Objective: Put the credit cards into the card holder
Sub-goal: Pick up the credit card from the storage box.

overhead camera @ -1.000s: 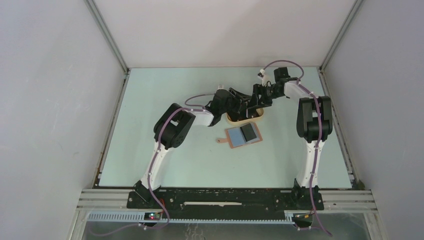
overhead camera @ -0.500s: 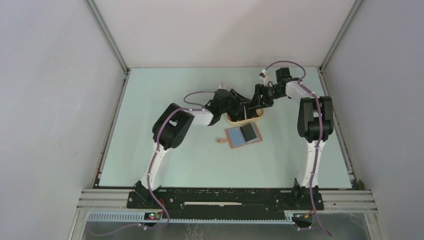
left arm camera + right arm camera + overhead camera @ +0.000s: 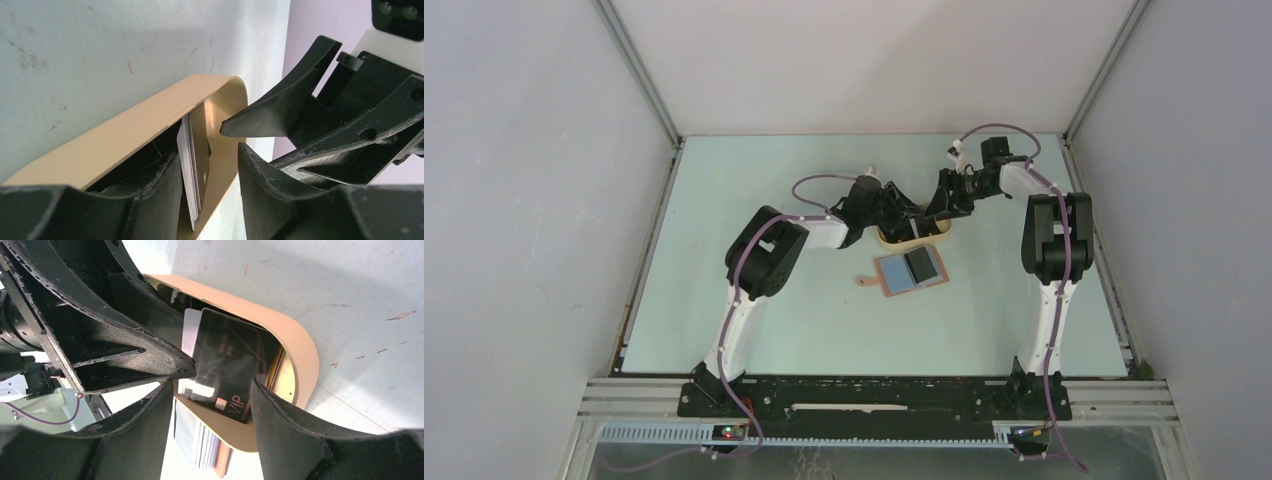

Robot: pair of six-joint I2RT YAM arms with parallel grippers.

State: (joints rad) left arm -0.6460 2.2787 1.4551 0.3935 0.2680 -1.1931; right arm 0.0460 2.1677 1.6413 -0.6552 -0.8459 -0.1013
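The credit cards stand on edge in a beige oval tray. In the left wrist view they are a thin pale stack, leaning on the inner finger of my open left gripper, with a gap to the other finger. A black VIP card fronts the stack between the fingers of my open right gripper. From above, the left gripper and right gripper meet over the tray. The card holder lies open just in front of it, with a dark card on its blue-grey pocket.
The right gripper's finger pokes over the tray's end close to the left fingers. The left gripper's finger crosses in front of the black card. The holder's striped pockets show below the tray rim. Enclosure walls surround the table.
The left gripper has come down slightly over the tray. Both sets of jaws have narrowed a little. The card holder has not moved.
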